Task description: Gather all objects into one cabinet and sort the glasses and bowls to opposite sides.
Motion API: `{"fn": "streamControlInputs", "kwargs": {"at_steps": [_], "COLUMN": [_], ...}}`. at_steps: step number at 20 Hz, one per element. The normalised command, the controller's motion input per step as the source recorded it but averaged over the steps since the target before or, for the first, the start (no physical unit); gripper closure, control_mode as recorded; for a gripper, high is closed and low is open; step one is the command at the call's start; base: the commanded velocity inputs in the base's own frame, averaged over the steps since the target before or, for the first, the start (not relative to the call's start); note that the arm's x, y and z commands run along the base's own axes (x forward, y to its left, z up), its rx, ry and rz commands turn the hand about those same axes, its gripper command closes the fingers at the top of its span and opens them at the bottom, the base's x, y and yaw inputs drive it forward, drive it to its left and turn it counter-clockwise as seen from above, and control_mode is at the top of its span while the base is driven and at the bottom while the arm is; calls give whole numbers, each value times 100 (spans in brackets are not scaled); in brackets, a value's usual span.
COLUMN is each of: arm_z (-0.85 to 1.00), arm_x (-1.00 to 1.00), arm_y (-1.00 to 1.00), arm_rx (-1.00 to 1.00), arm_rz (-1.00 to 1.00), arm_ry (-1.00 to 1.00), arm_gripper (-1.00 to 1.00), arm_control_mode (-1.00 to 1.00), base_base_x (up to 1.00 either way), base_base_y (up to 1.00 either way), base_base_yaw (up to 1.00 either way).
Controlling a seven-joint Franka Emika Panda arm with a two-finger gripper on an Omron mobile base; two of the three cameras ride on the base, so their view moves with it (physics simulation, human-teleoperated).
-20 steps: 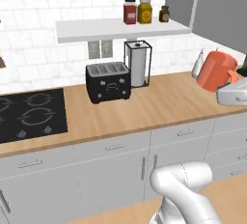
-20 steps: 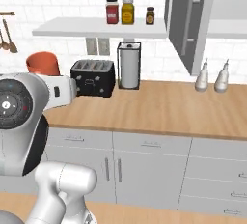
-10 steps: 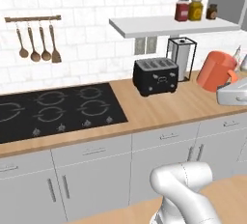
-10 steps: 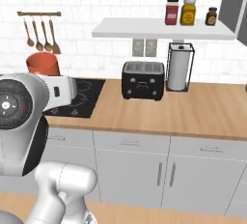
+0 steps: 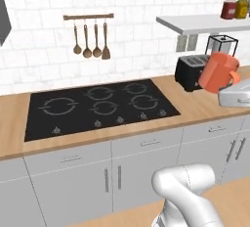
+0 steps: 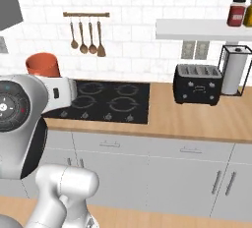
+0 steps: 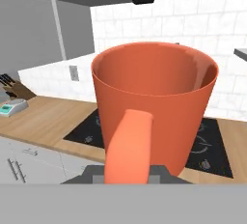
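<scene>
Mug (image 7: 154,107) orange, upright in fingers, above hob (image 5: 100,106).

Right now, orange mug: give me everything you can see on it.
The orange mug is matte orange-red, a wide tapered cup with a thick loop handle facing the hand camera. Its mouth is open and it looks empty inside. It is carried upright in the air, tilted slightly in the left base view, above and in front of the hob, touching no surface. The hand sits at its base under the handle; the fingers are hidden, so the grip itself can't be confirmed.
</scene>
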Motion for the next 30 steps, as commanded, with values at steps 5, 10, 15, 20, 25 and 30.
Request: {"fn": "streamControlInputs", "kwargs": {"at_steps": [5, 10, 15, 20, 25, 30], "arm_z": [0, 0, 0, 0, 0, 0], "arm_x": [0, 0, 0, 0, 0, 0], "arm_y": [0, 0, 0, 0, 0, 0], "arm_rx": [0, 0, 0, 0, 0, 0], "arm_rz": [0, 0, 0, 0, 0, 0], "arm_ry": [0, 0, 0, 0, 0, 0], "arm_gripper": [100, 100, 100, 100, 100, 100], "arm_control_mode": [100, 100, 100, 100, 100, 100], "base_base_x": [-30, -99, -42, 0, 0, 0], "base_base_y": [35, 8, 70, 100, 100, 97], "base_base_yaw": [0, 0, 0, 0, -1, -2]}}
